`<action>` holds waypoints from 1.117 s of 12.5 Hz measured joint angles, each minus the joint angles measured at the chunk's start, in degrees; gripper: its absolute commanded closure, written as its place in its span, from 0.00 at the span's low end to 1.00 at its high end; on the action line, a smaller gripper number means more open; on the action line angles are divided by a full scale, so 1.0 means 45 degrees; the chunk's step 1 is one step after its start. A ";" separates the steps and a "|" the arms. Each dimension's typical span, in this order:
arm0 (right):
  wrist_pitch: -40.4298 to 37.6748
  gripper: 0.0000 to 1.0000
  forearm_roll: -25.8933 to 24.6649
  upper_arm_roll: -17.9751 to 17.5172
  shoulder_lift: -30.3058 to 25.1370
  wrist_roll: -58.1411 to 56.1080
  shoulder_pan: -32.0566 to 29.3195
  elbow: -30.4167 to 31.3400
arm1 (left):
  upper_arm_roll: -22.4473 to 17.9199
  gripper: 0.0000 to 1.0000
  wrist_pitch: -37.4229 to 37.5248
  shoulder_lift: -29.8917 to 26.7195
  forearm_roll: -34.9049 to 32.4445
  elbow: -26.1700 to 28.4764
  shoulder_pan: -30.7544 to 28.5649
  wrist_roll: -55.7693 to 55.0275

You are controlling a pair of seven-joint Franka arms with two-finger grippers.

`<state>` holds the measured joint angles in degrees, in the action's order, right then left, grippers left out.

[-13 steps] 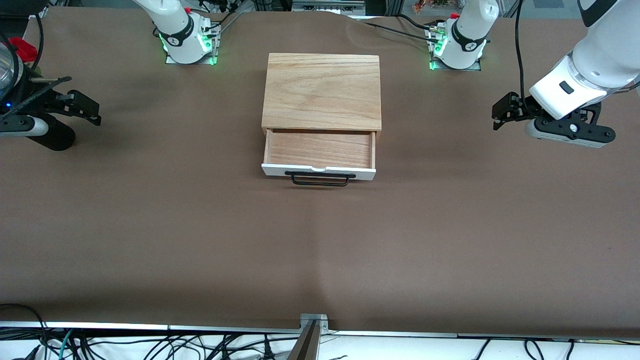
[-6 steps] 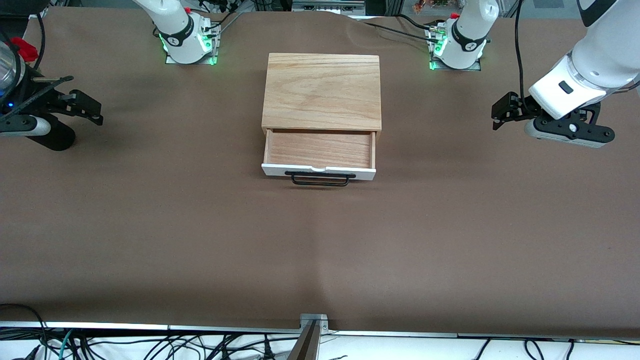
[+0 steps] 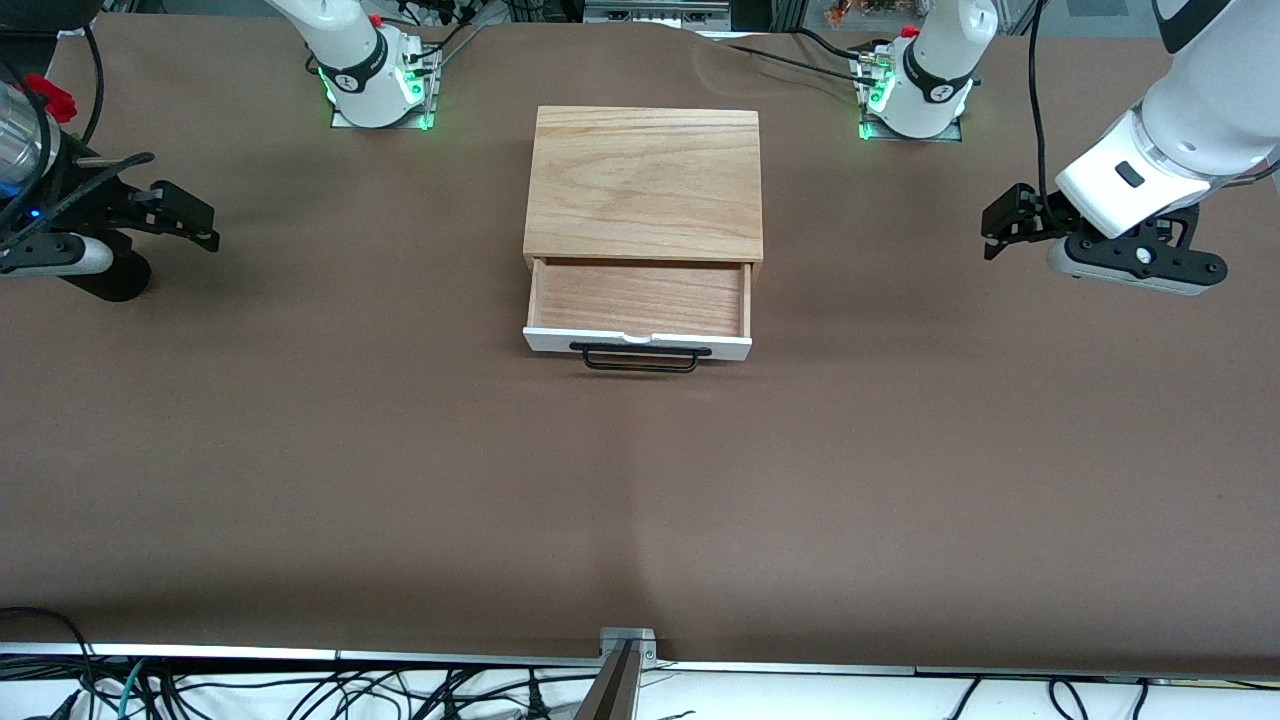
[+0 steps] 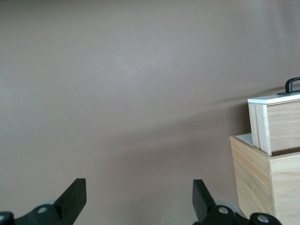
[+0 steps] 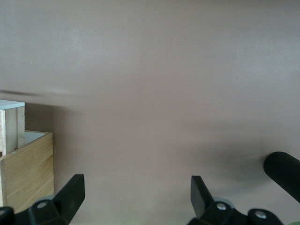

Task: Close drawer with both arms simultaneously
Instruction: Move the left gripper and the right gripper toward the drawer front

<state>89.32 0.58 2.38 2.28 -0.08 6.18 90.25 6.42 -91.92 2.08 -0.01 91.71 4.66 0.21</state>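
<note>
The drawer [image 3: 638, 298] is pulled out of the oak-coloured box [image 3: 643, 180], with its white front panel [image 3: 637, 345] and black wire handle [image 3: 640, 358] facing the front camera. It is empty. My left gripper [image 3: 1000, 225] is open and empty over the bare table toward the left arm's end, well apart from the box. My right gripper [image 3: 192, 216] is open and empty over the table toward the right arm's end, also well apart. The left wrist view shows its gripper [image 4: 139, 201] wide open, with the drawer's side [image 4: 276, 124] off to one edge. The right wrist view shows its gripper [image 5: 137, 193] wide open, with the drawer's corner [image 5: 11, 123].
The brown table [image 3: 640, 500] carries the box and a black ribbed cylinder. The arm bases [image 3: 375, 90] [image 3: 915, 95] stand at the edge farthest from the front camera. The black ribbed cylinder [image 5: 283, 171] shows at the edge of the right wrist view. Cables lie along the table's near edge.
My right gripper has moved a little toward the box. My left gripper has barely shifted. The drawer has not moved.
</note>
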 measured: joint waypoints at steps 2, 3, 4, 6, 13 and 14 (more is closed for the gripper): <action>-0.0001 0.00 0.0005 -0.0023 0.0177 0.0000 0.0081 0.0001 | 0.0494 0.00 -0.0009 0.0125 0.0007 -0.0002 0.0055 -0.0001; -0.0003 0.00 0.0016 -0.0025 0.0297 -0.0042 0.0168 0.0006 | 0.0711 0.00 -0.0027 0.0216 0.0025 -0.0002 0.0107 -0.0051; -0.0011 0.00 0.0025 -0.0034 0.0473 -0.0086 0.0368 0.0012 | 0.0824 0.00 -0.0053 0.0302 0.0163 -0.0004 0.0148 -0.0095; -0.0120 0.00 0.0025 -0.0048 0.0935 -0.0085 0.0984 0.0016 | 0.0841 0.00 -0.0078 0.0457 0.0642 -0.0011 0.0128 -0.0098; 0.1601 0.00 0.2516 -0.0326 0.3345 -0.0580 0.2423 -0.0143 | 0.0859 0.00 -0.0429 0.2588 0.4158 -0.0006 0.0198 -0.0084; 0.2098 0.00 0.3394 -0.0336 0.3845 -0.0589 0.2552 -0.0166 | 0.0864 0.00 -0.1057 0.3187 0.4513 -0.0005 0.0261 -0.0083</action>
<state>98.76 15.85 0.87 19.58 -2.73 17.66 89.51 10.31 -96.68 16.42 20.30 91.69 5.84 -0.16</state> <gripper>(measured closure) 0.000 0.000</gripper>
